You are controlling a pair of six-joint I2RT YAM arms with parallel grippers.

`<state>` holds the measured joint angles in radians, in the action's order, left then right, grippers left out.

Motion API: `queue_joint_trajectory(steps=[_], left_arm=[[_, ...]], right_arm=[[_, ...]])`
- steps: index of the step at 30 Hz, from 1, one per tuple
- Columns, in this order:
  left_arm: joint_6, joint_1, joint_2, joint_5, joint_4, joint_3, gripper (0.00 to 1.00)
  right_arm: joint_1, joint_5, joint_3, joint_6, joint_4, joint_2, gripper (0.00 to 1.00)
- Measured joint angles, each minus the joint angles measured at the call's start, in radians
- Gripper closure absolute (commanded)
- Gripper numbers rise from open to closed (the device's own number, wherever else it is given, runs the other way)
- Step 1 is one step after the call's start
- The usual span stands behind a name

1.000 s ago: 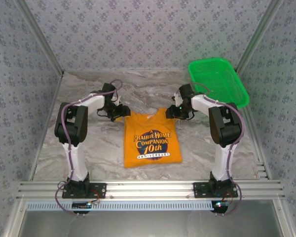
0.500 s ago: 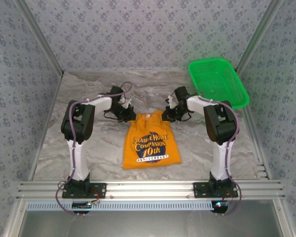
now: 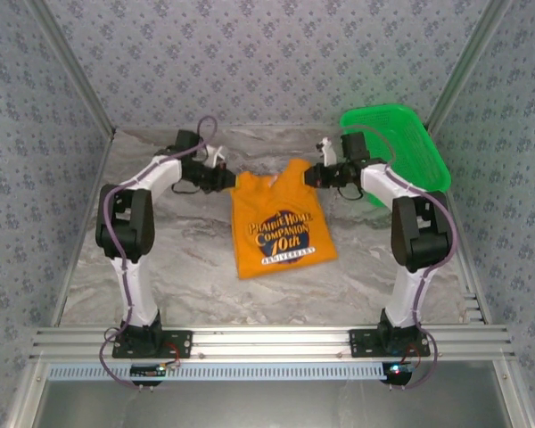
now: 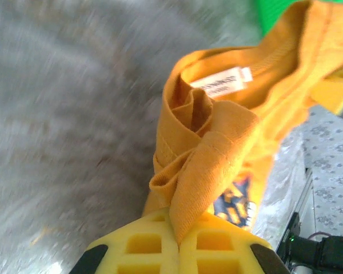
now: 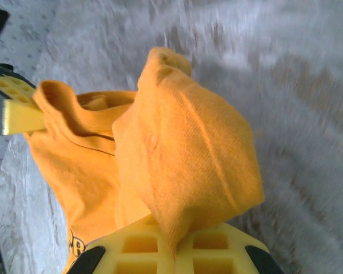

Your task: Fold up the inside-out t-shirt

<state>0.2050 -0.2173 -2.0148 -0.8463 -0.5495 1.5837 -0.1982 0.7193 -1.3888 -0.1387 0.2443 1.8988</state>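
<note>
Spanning both pinching fingers [image 4: 151, 248]: t-shirt [image 3: 281, 227]

The t-shirt [image 3: 281, 227] is lying mid-table [image 3: 178, 259], left gripper [image 3: 225, 181] sitting at its 10 o'clock corner, right gripper [image 3: 314, 176] at 2 o'clock, basket [image 3: 401, 147] resting farther out at 2 o'clock.

Orange short-sleeved cotton t-shirt [image 3: 281, 227]: dark blue and white chest print up, shoulders raised apart, hem on worktop [image 3: 187, 259].
</note>
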Motion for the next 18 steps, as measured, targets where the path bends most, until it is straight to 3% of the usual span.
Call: queue_joint_trajectory(steps=[5,9,13,18], left_arm=[[-0.07,-0.01,0.045,-0.018,-0.03,0.212,1.0],[-0.178,-0.023,0.185,-0.005,-0.029,0.204,1.0],[-0.322,-0.072,0.483,0.043,0.069,-0.102,1.0],[-0.402,-0.176,0.751,0.087,0.282,-0.613,1.0]], right_arm=[[0.011,-0.003,-0.063,0.079,-0.049,-0.08,1.0],[-0.008,-0.043,0.039,0.217,-0.128,-0.287,1.0],[-0.051,-0.099,0.258,0.391,-0.185,-0.519,1.0],[-0.077,-0.195,0.565,0.549,-0.173,-0.605,1.0]])
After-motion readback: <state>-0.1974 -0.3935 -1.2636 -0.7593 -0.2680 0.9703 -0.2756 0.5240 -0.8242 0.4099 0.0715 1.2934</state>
